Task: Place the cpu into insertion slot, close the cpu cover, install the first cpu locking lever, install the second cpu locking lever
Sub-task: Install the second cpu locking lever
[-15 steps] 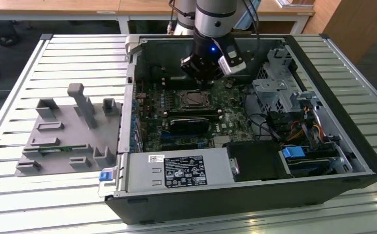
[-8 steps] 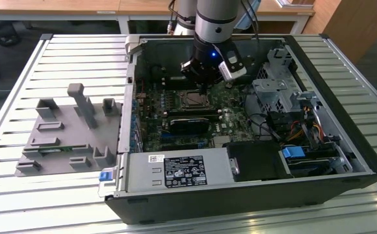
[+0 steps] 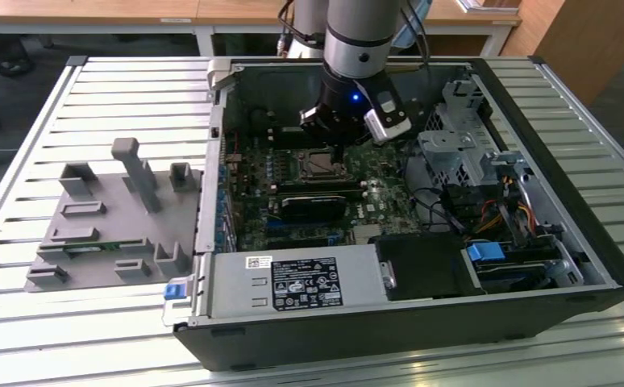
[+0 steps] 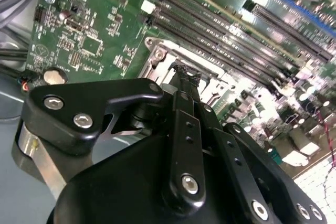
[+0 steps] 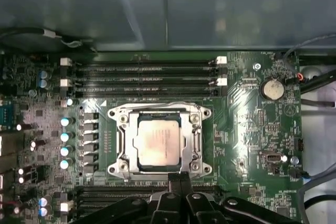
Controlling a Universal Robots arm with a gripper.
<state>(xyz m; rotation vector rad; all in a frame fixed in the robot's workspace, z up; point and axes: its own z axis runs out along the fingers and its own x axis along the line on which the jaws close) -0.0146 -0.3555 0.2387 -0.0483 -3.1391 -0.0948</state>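
— Closest to the first wrist camera, the black two-finger gripper [image 5: 180, 178] has its fingers pressed together, holding nothing, at the edge of the square silver-rimmed insertion slot [image 5: 160, 142].

— And beyond it?

— The dull silver-beige square cpu [image 5: 157, 142] sits seated under the thin silver cpu cover [image 5: 195, 137]; the levers look like the step in hand, needing a precise sideways push.

A slatted metal table [image 3: 32, 339] carries an open computer case [image 3: 570, 242] and a grey fixture tray [image 3: 97, 234].

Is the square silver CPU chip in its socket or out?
In: the silver-topped CPU lies flat inside the metal-rimmed socket, framed by the cover.
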